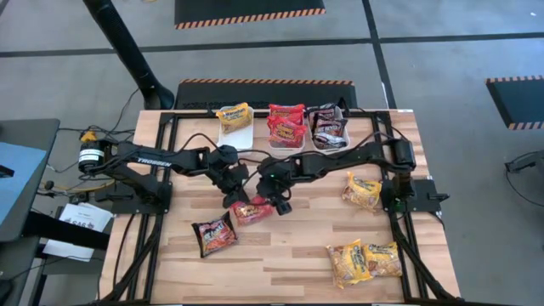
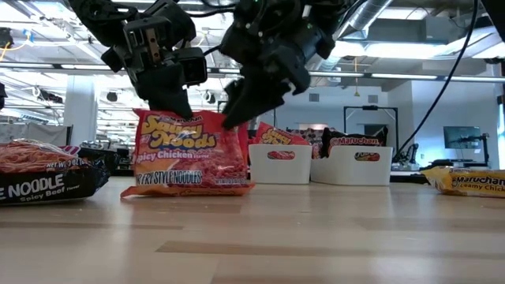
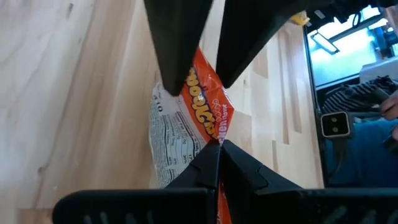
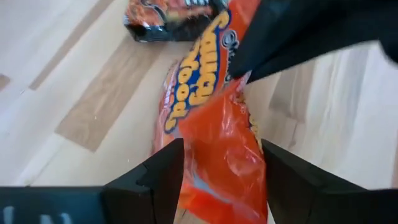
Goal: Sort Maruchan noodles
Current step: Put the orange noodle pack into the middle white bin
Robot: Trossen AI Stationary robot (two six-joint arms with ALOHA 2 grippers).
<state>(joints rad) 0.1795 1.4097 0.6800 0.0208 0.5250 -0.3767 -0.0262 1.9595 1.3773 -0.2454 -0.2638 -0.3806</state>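
Both claws meet at the red Spicy Chicken noodle packet (image 1: 252,210), which stands on edge on the worktop (image 1: 289,255), just in front of the three white bins (image 1: 286,136). The left claw (image 1: 231,197) is closed, pinching the packet's upper corner on the side away from the right arm. The right claw (image 1: 280,204) has its fingers spread around the packet's other end. A dark beef packet (image 1: 213,234) lies just beside the red one, on the side farther from the bins.
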